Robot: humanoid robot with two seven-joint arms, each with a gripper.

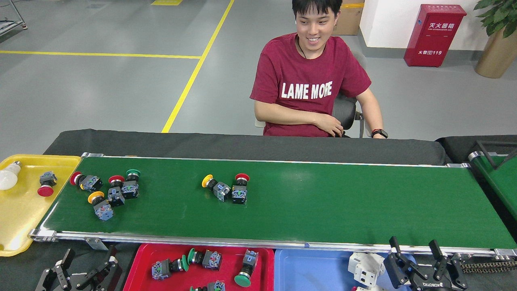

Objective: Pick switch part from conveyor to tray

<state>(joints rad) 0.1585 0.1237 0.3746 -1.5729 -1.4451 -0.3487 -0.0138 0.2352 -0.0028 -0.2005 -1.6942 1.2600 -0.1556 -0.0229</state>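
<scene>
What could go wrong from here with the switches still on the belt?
The cluster of switch parts sits near the conveyor end by the yellow tray, where one red-capped switch already lies; more may ride off unpicked. Those parts touch each other, so a grasp could catch two. Both the left gripper and right gripper are open and empty.

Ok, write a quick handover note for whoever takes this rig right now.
Left end effector: open, empty, beside the red tray.
Right end effector: open, empty, over the blue tray.
Done: four switch parts in the red tray.
Left: six on the conveyor, four clustered at its left end, two mid-belt.
One part lies in the yellow tray beside a bulb.
</scene>
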